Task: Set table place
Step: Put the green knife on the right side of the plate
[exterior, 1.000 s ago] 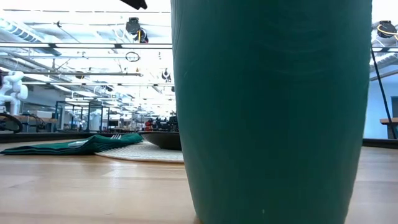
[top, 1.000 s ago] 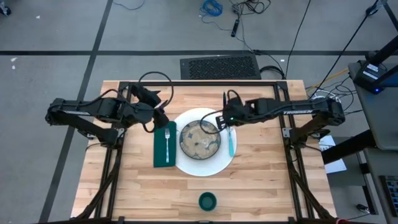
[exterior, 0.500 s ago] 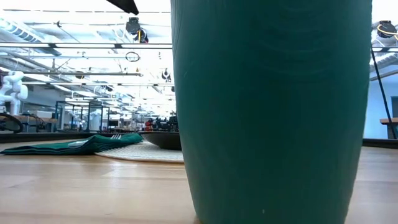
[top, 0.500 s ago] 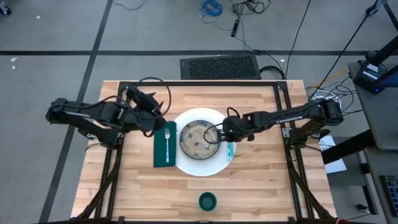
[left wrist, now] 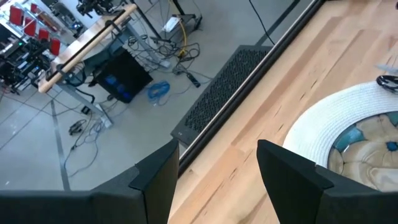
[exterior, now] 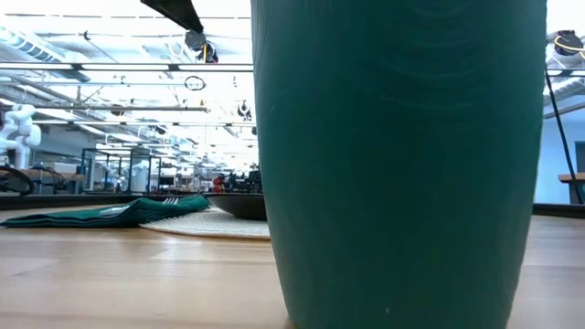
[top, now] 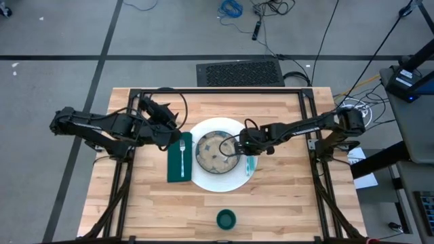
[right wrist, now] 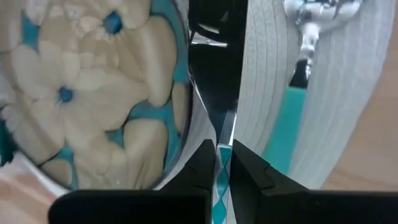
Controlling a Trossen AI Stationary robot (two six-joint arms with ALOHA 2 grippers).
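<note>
The white plate [top: 224, 177] lies mid-table with the speckled bowl [top: 217, 150] on it. The green napkin [top: 175, 161] lies left of it with the fork [top: 183, 154] on top. The teal-handled spoon [top: 250, 163] lies on the plate's right rim. The green cup [top: 226, 218] stands near the front edge and fills the low view [exterior: 402, 164]. My right gripper [top: 240, 144] is low over the plate between bowl and spoon, shut on the silver knife [right wrist: 225, 124]. My left gripper [top: 169, 131] is open and empty beside the napkin's far end. My right gripper pinches the knife between its two fingertips [right wrist: 202, 163]; the teal handle [right wrist: 222, 138] shows in the gap. The knife reaches forward between the bowl's right wall and the spoon, over the plate. Whether the knife touches the plate, I cannot tell.
Bare wood lies right of the plate [top: 285, 176] and along the front around the cup. The table's black frame [top: 217, 91] runs along the far edge. A floor grate [left wrist: 230, 93] and cables lie beyond the table.
My right gripper has gone down and toward the table's near edge, from the bowl's far right rim into the gap between bowl and spoon, its arm tipping lower. My left gripper has barely moved.
</note>
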